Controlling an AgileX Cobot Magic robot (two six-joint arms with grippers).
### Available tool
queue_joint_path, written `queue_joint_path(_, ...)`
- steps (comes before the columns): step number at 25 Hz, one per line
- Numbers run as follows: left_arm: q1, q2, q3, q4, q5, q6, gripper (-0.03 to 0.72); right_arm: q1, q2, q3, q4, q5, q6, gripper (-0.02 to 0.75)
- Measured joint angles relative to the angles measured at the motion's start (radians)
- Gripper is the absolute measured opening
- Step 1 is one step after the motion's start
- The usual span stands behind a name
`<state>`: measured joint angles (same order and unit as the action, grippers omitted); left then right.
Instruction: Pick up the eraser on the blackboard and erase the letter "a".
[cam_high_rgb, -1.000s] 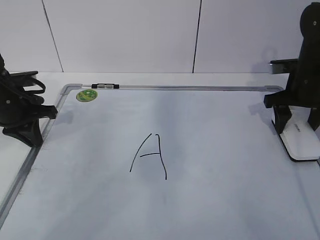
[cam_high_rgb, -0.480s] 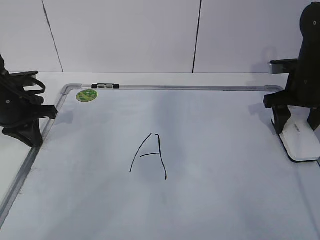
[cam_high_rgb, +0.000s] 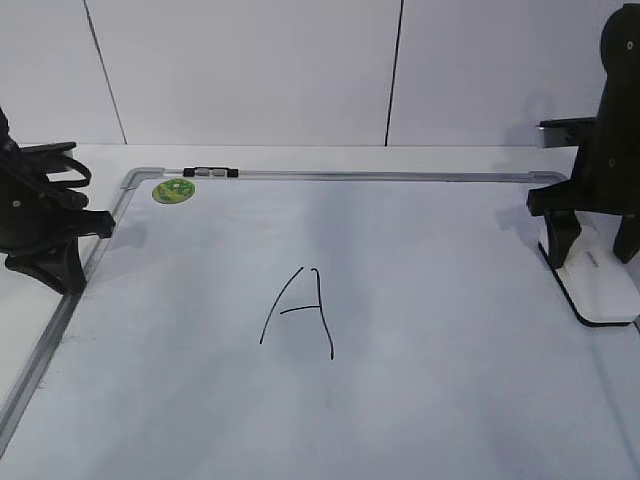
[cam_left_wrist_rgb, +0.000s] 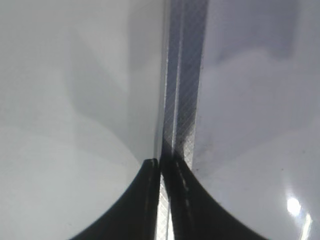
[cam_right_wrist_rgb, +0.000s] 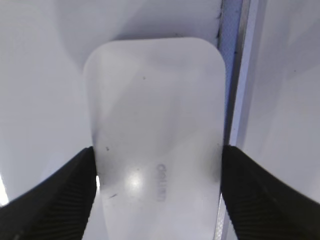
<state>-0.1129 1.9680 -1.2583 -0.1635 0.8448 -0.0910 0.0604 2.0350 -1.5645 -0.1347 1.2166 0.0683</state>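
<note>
The blackboard (cam_high_rgb: 450, 330) is a pale board with a silver frame lying flat. Near its middle is a black handwritten capital "A" (cam_high_rgb: 298, 312); no lowercase "a" shows. The white eraser (cam_high_rgb: 602, 292) lies at the board's right edge. My right gripper (cam_high_rgb: 594, 255) stands over it with a finger against each long side. In the right wrist view the eraser (cam_right_wrist_rgb: 155, 100) fills the space between the fingers of the gripper (cam_right_wrist_rgb: 157, 150). My left gripper (cam_high_rgb: 60, 268) is shut and empty over the board's left frame, and its tips show in the left wrist view (cam_left_wrist_rgb: 162, 162).
A round green sticker (cam_high_rgb: 173, 191) sits at the board's far left corner. A small black and silver clip (cam_high_rgb: 211, 172) lies on the far frame. The silver frame strip (cam_left_wrist_rgb: 182, 100) runs under the left gripper. A white wall stands behind.
The right gripper's fingers have opened a little, and the eraser has shifted slightly to the left. The left arm has not moved.
</note>
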Motion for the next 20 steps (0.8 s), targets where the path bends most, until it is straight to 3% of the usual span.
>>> queue_joint_path(20,0.0,0.0,0.0,0.0,-0.002,0.0,0.052,0.0,0.016,-0.002,0.0,0.0,0.0,0.593)
